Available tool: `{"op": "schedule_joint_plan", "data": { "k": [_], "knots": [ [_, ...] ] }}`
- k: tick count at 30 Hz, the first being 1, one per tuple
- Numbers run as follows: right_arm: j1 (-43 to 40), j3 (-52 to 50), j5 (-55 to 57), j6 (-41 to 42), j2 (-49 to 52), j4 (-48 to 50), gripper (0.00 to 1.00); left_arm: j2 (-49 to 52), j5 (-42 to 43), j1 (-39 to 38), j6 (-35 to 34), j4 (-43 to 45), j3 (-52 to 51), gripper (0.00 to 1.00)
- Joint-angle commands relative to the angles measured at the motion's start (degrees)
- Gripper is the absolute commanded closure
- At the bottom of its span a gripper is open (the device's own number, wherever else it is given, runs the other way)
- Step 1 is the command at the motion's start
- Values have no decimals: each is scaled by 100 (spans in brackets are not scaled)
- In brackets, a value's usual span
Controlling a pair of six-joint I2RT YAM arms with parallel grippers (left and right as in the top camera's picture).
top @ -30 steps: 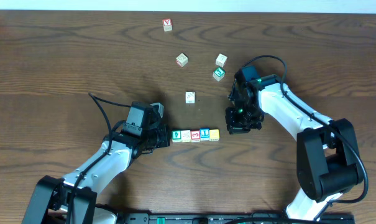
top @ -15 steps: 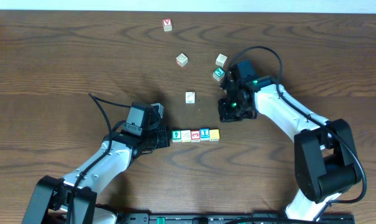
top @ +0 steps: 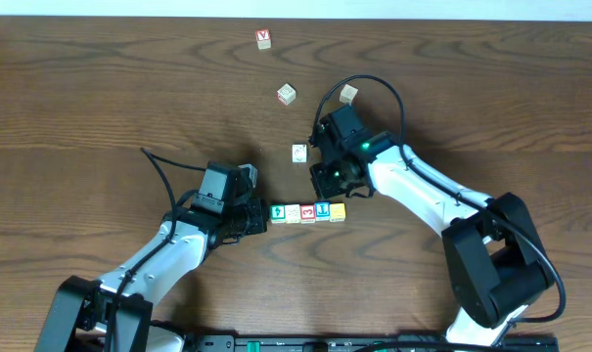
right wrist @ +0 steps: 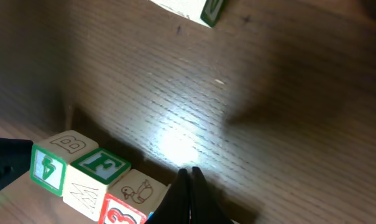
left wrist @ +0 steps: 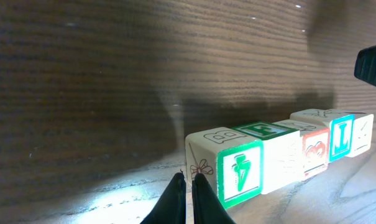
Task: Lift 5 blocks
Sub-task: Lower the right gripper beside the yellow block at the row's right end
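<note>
Wooden blocks [top: 307,212] butted in one row, likely for end-squeeze lift. Left gripper [left wrist: 188,185] clenched empty at green end; right gripper [right wrist: 189,179] clenched empty just beside row, yellow end unpinned.

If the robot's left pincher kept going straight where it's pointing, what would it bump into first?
Probably the green block at the near end of the row of blocks. The shut left gripper points right at it, with its tips almost against the block's side. I can't tell whether they already touch.

Left hand [left wrist: 189,185] bars the blocks' [top: 307,212] left end; right end free.
</note>
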Motion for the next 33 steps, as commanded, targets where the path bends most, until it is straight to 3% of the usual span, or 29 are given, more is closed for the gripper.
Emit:
{"op": "schedule_joint_plan", "data": {
  "k": [1,22,27,33],
  "knots": [
    [35,17,179,68,-109,-37,99,-15,35,24,7,-26,-24,93],
    [35,-328,188,216,-109,-96,99,-15,35,24,9,-24,-24,93],
    [-48,-328,988,579,-109,-98,99,-15,35,24,9,-26,-24,93],
    [-435,-328,1091,804,-111,-485,99,-15,35,24,9,-28,-24,93]
  ]
}}
